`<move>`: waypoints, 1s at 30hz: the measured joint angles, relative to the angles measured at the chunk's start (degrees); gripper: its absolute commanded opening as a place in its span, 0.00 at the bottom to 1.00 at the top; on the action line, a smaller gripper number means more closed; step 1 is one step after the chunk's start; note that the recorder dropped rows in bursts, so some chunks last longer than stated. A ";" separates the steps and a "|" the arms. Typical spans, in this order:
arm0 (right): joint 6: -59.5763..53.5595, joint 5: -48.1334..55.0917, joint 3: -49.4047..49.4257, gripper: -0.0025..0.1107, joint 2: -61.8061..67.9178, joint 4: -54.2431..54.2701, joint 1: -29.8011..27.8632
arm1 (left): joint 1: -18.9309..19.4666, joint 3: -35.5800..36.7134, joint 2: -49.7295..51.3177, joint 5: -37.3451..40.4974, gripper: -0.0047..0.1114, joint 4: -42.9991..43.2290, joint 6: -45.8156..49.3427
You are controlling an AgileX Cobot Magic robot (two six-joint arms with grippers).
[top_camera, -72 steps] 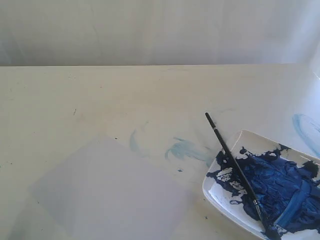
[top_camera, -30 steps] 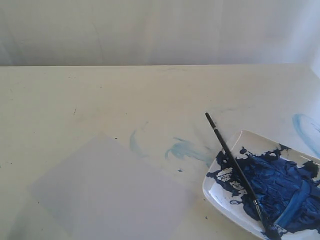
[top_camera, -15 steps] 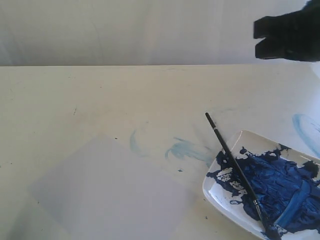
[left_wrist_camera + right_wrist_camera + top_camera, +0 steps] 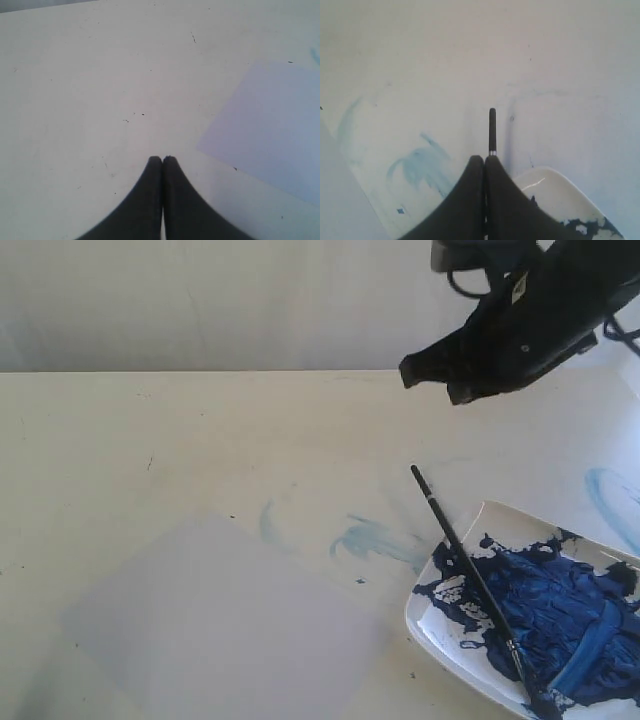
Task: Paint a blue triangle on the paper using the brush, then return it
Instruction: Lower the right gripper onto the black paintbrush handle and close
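Observation:
The black-handled brush (image 4: 470, 575) lies slanted across the white plate (image 4: 428, 632), with its tip in the blue paint and its handle end out over the table. My right gripper (image 4: 430, 380) hangs shut and empty in the air above and behind that handle end. In the right wrist view its fingertips (image 4: 484, 159) hide part of the brush handle (image 4: 492, 130), with its end showing beyond them. The pale paper (image 4: 220, 615) lies at the front left, blank where it shows; the blue triangle is not in view. My left gripper (image 4: 162, 160) is shut over bare table beside the paper (image 4: 270, 125).
Thick dark-blue paint (image 4: 560, 610) covers most of the plate. Faint pale-blue smears (image 4: 370, 538) mark the table between paper and plate, and another smear (image 4: 612, 502) lies at the right edge. A pale backdrop stands behind the table.
My right arm has come into the exterior view from the upper right and moved left and down, towards the brush's handle end. Brush, plate and paper have not moved.

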 measured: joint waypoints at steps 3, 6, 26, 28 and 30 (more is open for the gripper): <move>0.00 3.78 -2.09 0.02 5.06 -0.22 0.00 | 0.00 0.00 0.00 0.00 0.04 0.00 0.00; 0.00 5.33 -4.43 0.02 9.17 -0.22 0.22 | 0.00 0.00 0.00 0.00 0.04 0.00 0.00; -2.35 5.01 -6.61 0.36 21.07 -1.46 0.22 | 0.00 0.00 0.00 0.00 0.04 0.00 0.00; -2.35 4.76 -6.61 0.36 21.20 -1.46 0.22 | 0.00 0.00 0.00 0.00 0.04 0.00 0.00; -2.35 4.26 -6.61 0.36 21.32 -1.46 0.22 | 0.00 0.00 0.00 0.00 0.04 0.00 0.00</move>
